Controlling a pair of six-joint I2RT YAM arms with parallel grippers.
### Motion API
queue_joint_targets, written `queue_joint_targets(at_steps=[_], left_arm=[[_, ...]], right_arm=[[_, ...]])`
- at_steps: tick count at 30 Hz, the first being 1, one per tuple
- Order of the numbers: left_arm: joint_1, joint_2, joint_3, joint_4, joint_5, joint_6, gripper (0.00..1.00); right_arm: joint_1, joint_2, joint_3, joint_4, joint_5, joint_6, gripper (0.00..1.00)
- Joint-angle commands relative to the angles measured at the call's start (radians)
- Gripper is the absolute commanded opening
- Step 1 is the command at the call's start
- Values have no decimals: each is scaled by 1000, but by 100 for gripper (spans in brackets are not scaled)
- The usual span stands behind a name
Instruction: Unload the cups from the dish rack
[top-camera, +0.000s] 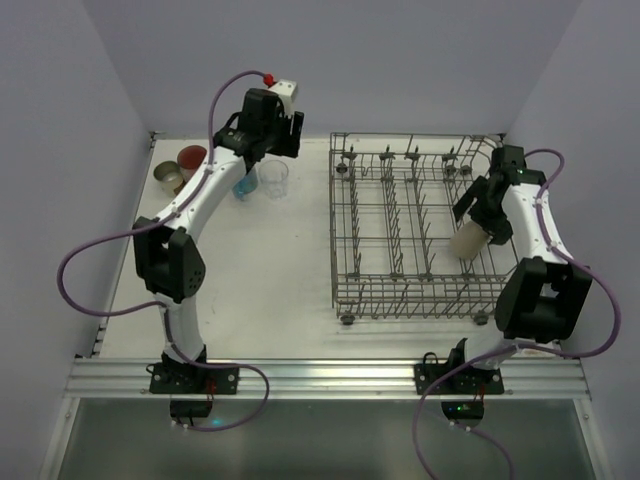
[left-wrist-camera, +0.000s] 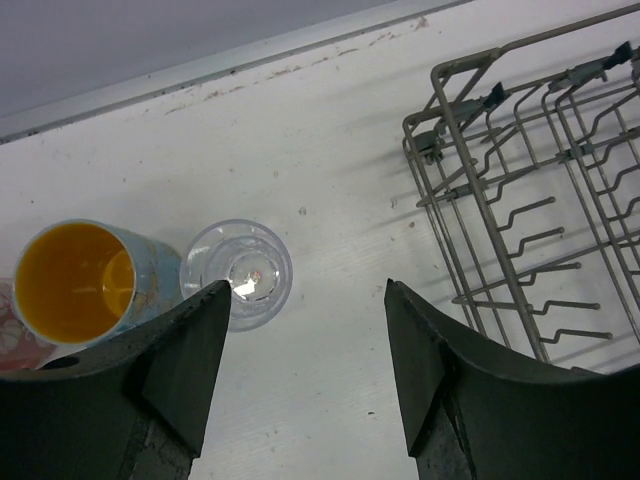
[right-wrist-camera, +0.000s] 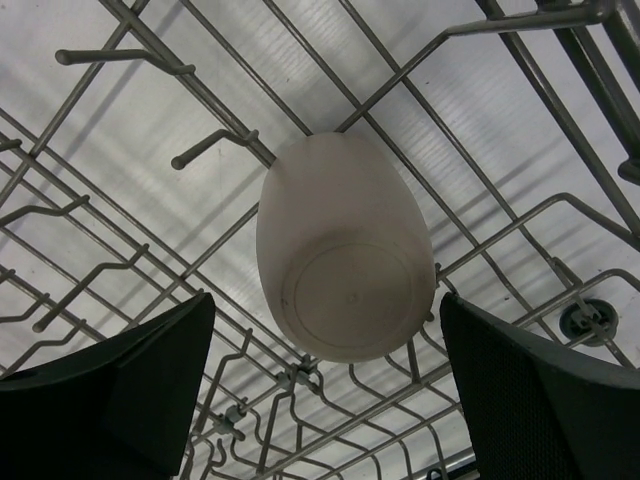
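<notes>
1. Top external view: the left arm (top-camera: 190, 215) is stretched away from its base toward the far side of the table (top-camera: 280, 260), to the left of the dish rack (top-camera: 410, 300). The left gripper (top-camera: 268, 150) hangs above two cups that stand there.
2. From the left wrist, the left gripper (left-wrist-camera: 305, 370) has its fingers (left-wrist-camera: 190, 370) spread apart with only bare table between them. The clear glass tumbler (left-wrist-camera: 238, 272) stands just beside the tip of one finger.
3. The right arm (top-camera: 535, 270) is bent over the right side of the rack, and the right gripper (top-camera: 480, 222) points down into it.
4. From the right wrist, the right gripper (right-wrist-camera: 320, 400) has its fingers (right-wrist-camera: 110, 390) spread wide, one on each side of the plain beige cup (right-wrist-camera: 345, 260). A gap shows on both sides, so they do not pinch it. The base of the cup is turned toward this camera.
5. Count of cups: five.
   - One, the beige cup (top-camera: 468, 243), is inside the rack, among the wires (right-wrist-camera: 200, 90) near the right wall.
   - Four stand upright on the table left of the rack: the tumbler (top-camera: 273, 178), the blue patterned mug (top-camera: 243, 185), the pink patterned mug (top-camera: 191, 158) and the tan cup (top-camera: 168, 177).
6. Count of the rest: one rack, two arms.
</notes>
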Motion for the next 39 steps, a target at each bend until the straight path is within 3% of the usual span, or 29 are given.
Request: queue_joint_targets(at_steps=[1, 11, 13, 15, 16, 18, 19, 20, 30, 36, 39], left_arm=[[-10, -98, -41, 61, 28, -10, 67], [-16, -154, -90, 87, 67, -20, 68], [-19, -154, -94, 86, 71, -21, 68], [-25, -155, -98, 87, 70, -23, 68], [-28, -157, -98, 87, 68, -23, 68], [-36, -160, -103, 89, 67, -24, 68], [-40, -160, -104, 89, 67, -24, 68], [-42, -163, -106, 89, 68, -24, 68], [-63, -172, -130, 107, 76, -33, 68], [-79, -158, -123, 109, 97, -36, 69], [-79, -161, -124, 107, 94, -30, 69]], right_arm=[[-7, 23, -7, 42, 36, 30, 94], [-7, 37, -67, 84, 37, 25, 81], [-7, 38, -75, 90, 42, 20, 73], [-7, 37, -79, 93, 46, 16, 59], [-7, 32, -82, 99, 46, 14, 39], [-7, 25, -84, 100, 51, 10, 21], [-7, 23, -82, 100, 54, 8, 5], [-7, 20, -81, 99, 54, 7, 0], [-4, -89, -65, 99, 46, -22, 0], [-4, -34, -70, 90, 23, -30, 0], [-4, -14, -75, 94, 5, -35, 9]])
